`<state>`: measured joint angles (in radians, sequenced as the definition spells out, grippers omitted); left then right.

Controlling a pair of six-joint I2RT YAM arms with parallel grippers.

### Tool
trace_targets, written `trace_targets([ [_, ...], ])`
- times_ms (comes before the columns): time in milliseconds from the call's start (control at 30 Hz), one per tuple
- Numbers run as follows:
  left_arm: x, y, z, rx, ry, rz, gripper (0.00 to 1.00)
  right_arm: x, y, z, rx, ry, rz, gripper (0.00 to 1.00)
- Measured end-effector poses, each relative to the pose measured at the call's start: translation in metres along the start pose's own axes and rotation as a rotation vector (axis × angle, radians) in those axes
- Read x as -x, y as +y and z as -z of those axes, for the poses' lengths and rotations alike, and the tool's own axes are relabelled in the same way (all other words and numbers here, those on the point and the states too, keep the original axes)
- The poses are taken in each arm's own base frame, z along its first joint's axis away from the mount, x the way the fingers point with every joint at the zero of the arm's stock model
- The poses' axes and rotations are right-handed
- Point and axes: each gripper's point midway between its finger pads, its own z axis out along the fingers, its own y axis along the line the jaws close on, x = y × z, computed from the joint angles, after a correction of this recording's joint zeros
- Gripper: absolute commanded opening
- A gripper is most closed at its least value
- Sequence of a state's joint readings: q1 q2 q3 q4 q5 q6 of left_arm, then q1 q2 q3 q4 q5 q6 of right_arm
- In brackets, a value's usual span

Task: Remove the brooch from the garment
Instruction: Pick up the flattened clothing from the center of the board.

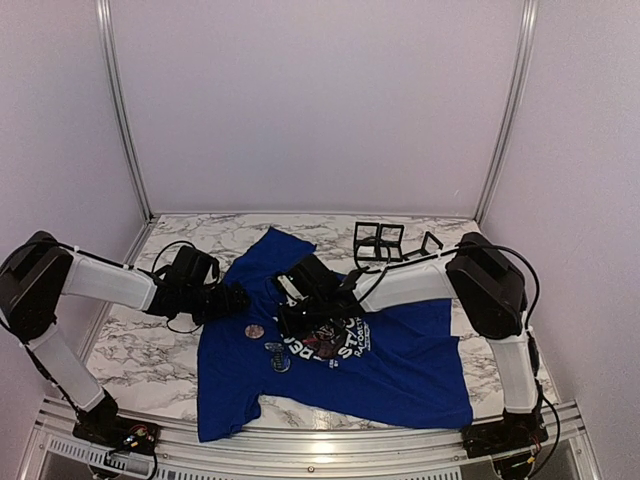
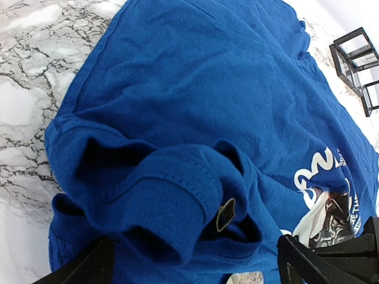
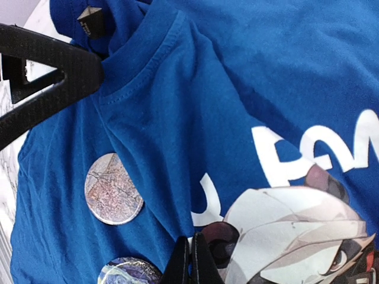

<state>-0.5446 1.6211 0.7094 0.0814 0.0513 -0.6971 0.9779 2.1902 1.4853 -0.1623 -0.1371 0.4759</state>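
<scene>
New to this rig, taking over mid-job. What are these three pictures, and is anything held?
Two robot arms with two-finger grippers work on a marble table. The wide picture looks down from above; the other two come from cameras on each wrist. A blue T-shirt lies spread out, with three round badges on it beside the print; black wire frames stand behind. The left gripper is open around the bunched collar. The right gripper looks shut, tip on the print, holding no badge.

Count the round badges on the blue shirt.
3. A pale marbled badge lies on the shirt left of the print; two darker badges sit just below it. Folds may hide others.
</scene>
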Motion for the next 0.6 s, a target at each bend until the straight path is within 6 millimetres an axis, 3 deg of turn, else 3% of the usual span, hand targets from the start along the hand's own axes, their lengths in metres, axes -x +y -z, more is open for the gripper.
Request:
trace_targets([
  [367,0.013,0.012,-0.005,0.064,0.02,-0.103,0.99,0.019,-0.014,0.008,0.087,-0.051,-0.107,0.0],
  [600,0.012,0.0,0.009,0.064,0.026,-0.142,0.99,0.025,-0.014,0.016,0.177,-0.058,-0.158,0.0],
])
